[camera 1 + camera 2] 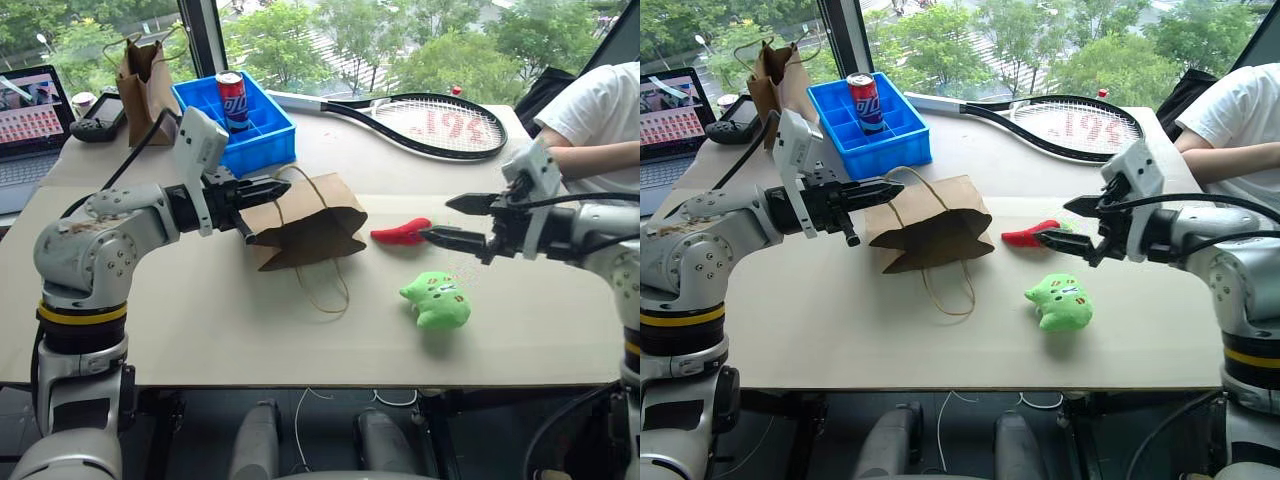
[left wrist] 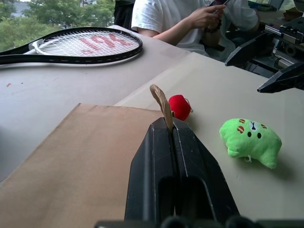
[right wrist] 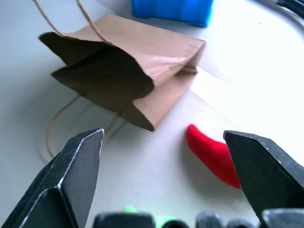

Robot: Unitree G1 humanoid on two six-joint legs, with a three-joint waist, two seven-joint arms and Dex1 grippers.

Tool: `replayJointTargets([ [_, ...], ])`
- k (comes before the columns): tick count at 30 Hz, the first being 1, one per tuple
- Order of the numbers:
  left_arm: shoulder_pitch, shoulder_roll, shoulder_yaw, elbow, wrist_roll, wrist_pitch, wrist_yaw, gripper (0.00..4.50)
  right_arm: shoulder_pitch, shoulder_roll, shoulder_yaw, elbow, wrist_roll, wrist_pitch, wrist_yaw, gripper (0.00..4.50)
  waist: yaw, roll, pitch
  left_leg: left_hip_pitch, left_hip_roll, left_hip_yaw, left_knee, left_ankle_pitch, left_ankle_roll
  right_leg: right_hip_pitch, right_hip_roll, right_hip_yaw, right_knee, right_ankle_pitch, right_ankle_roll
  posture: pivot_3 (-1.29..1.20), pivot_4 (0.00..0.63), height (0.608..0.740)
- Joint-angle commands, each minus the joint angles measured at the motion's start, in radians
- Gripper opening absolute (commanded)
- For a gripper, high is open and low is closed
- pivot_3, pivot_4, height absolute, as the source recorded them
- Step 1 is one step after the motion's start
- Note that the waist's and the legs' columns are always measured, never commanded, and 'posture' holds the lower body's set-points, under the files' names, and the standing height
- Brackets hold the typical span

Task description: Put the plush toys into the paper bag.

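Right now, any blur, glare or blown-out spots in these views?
Right wrist view: table blown out, chili pepper plush soft. Left wrist view: left gripper near-field soft, green plush crisp. Head views: sharp, trees bright through the window.

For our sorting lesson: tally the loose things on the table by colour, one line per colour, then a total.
Brown: 2, paper bag, taller bag
Red: 1, chili plush
Green: 1, spotted plush
Blue: 2, bin, can
Black: 3, racket, laptop, handheld device
Total: 9
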State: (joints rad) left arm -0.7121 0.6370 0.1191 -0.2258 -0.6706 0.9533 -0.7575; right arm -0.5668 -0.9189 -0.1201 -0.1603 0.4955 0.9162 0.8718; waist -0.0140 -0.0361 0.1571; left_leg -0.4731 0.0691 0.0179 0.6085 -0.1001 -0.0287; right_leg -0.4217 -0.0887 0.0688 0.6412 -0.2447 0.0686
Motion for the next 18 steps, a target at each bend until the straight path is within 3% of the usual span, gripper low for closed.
replayJointTargets([
  [1, -0.004, -0.012, 0.017, -0.055, -0.028, -0.013, 0.014, 0.0, -0.064, 0.024, 0.084, 0.136, -0.113, -0.126, -0.025, 4.48, -0.006, 0.0, 0.0, 0.0, 0.0, 0.0, 0.0, 0.0, 0.001, 0.0, 0.0, 0.0, 0.0, 0.0, 0.0, 0.0, 0.15, 0.731],
  [6, 0.013, -0.013, 0.015, -0.069, -0.032, -0.008, 0.023, 0.0, -0.113, 0.046, 0.183, 0.241, -0.203, -0.195, -0.002, 4.48, -0.005, 0.0, 0.0, 0.0, 0.0, 0.0, -0.001, 0.003, 0.005, -0.001, 0.0, 0.0, 0.001, 0.004, 0.006, 0.0, 0.15, 0.731],
  [13, 0.016, 0.001, 0.018, -0.081, -0.047, -0.002, 0.025, 0.0, 0.001, -0.129, 0.221, 0.069, -0.108, -0.013, 0.225, 4.48, 0.016, 0.001, 0.001, -0.003, -0.001, 0.0, -0.001, 0.003, 0.005, -0.001, -0.001, 0.0, -0.001, 0.003, 0.008, 0.0, 0.15, 0.731],
  [18, 0.008, 0.011, -0.006, -0.066, -0.046, -0.005, 0.007, 0.0, 0.108, -0.097, 0.236, 0.025, -0.123, 0.009, 0.161, 4.48, 0.013, 0.0, 0.001, -0.002, -0.001, 0.0, 0.0, 0.002, 0.003, -0.001, -0.001, 0.0, -0.002, 0.0, 0.001, 0.0, 0.15, 0.731],
])
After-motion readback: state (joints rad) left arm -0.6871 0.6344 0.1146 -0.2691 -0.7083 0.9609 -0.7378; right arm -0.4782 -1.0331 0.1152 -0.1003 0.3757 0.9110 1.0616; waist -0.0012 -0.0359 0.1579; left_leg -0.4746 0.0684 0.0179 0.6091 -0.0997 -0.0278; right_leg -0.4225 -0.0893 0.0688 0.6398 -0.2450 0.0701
